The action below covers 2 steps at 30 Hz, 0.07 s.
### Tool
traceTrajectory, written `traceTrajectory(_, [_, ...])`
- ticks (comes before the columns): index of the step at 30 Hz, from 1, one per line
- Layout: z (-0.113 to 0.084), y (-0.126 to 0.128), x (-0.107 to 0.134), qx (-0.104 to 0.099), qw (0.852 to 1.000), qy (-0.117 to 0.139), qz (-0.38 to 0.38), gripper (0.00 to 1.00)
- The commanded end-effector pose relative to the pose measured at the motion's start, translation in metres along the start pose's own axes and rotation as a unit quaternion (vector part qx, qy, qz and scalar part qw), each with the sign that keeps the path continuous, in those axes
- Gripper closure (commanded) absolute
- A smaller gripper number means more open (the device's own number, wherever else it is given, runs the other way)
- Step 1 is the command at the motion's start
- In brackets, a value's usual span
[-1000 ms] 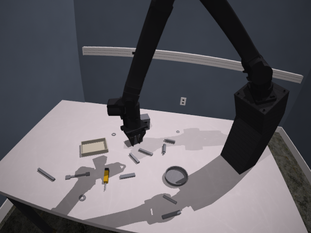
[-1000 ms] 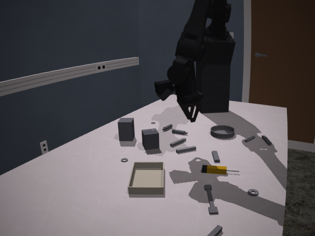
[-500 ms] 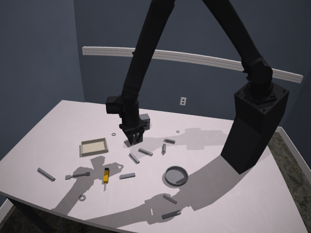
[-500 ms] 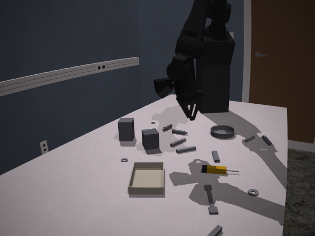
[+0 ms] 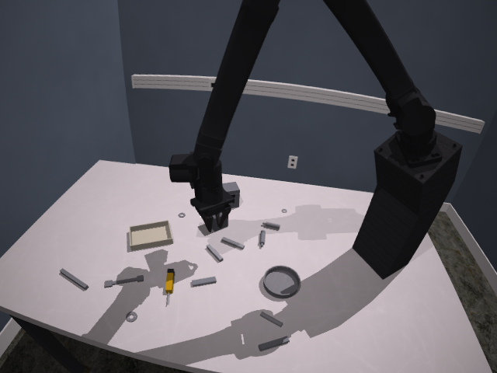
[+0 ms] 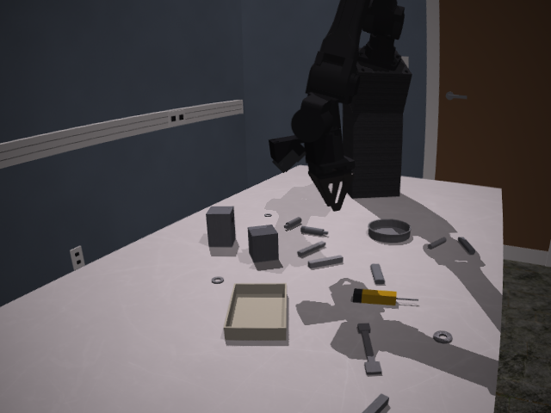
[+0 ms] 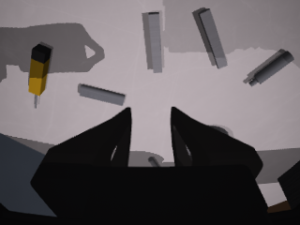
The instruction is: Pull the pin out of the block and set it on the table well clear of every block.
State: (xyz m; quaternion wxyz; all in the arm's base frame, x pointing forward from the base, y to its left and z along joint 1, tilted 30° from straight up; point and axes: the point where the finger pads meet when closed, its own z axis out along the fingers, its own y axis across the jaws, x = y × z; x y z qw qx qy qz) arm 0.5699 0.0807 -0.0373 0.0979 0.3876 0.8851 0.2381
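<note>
Two dark grey blocks stand at the back left of the table, one further back (image 6: pixel 219 225) and one nearer the loose parts (image 6: pixel 263 243). I cannot make out a pin on either block in the top and exterior views. My gripper (image 6: pixel 336 202) hangs above the table with its fingers pointing down and partly apart, and nothing is between them. In the top view it (image 5: pixel 215 224) overlaps the nearer block, while the other block (image 5: pixel 232 193) shows behind the wrist. In the wrist view the fingers frame bare table, and a small grey stub (image 7: pixel 154 161) shows below them.
Several grey bars (image 6: pixel 325 261) and short cylinders (image 6: pixel 313 231) lie right of the blocks. There is also a tan tray (image 6: pixel 256 311), a round dish (image 6: pixel 388 230), a yellow and black part (image 6: pixel 374 296), washers (image 6: pixel 217 279) and a bolt-like piece (image 6: pixel 368 347). The arm's base tower (image 6: pixel 378 133) stands behind.
</note>
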Motion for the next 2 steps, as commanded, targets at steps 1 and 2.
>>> traceTrajectory(1, [-0.0138, 0.0035, -0.0055, -0.007, 1.000, -0.006, -0.004, 0.68])
traceTrajectory(2, [-0.0138, 0.0035, -0.0055, -0.007, 1.000, -0.006, -0.004, 0.68])
